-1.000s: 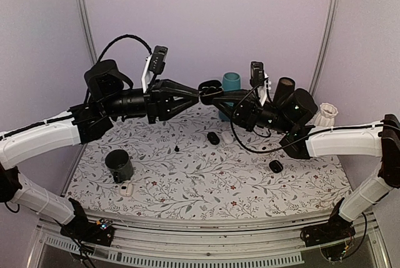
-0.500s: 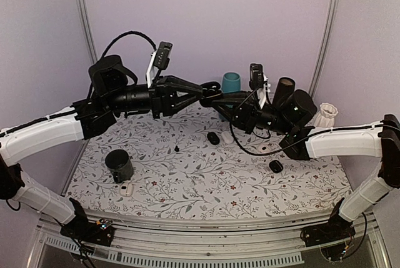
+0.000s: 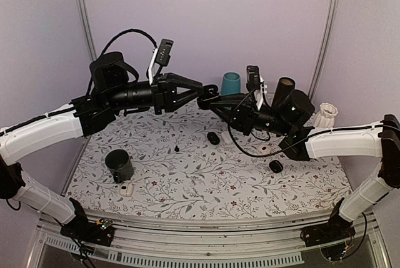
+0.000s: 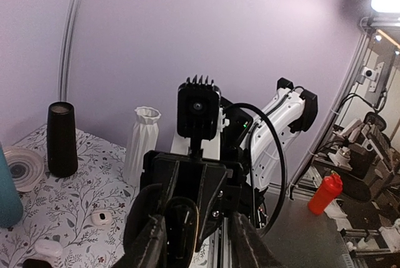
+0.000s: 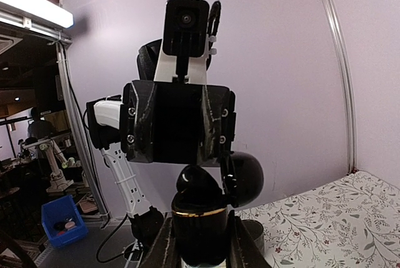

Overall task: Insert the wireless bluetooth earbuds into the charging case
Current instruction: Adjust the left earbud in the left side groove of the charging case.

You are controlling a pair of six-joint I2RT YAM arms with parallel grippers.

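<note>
The right gripper (image 5: 201, 252) is clamped on the lower half of the case (image 5: 200, 233), holding it upright in mid-air over the far middle of the table (image 3: 206, 183). The lid (image 5: 245, 177) is swung open to one side. A dark rounded lump sits at the case's mouth; I cannot tell if it is an earbud or a fingertip.

The left gripper (image 4: 197, 242) faces it nose to nose, with its tips at the case. Its jaws stand narrowly apart, and I cannot tell whether they pinch anything.

Below, one tiny black earbud (image 3: 177, 148) lies alone on the floral cloth. A black pod (image 3: 214, 137) is to its right and another (image 3: 275, 166) is nearer the right arm. A black cup (image 3: 119, 165) stands front left, a teal cup (image 3: 230, 84) at the back, and a white vase (image 3: 325, 115) far right.
</note>
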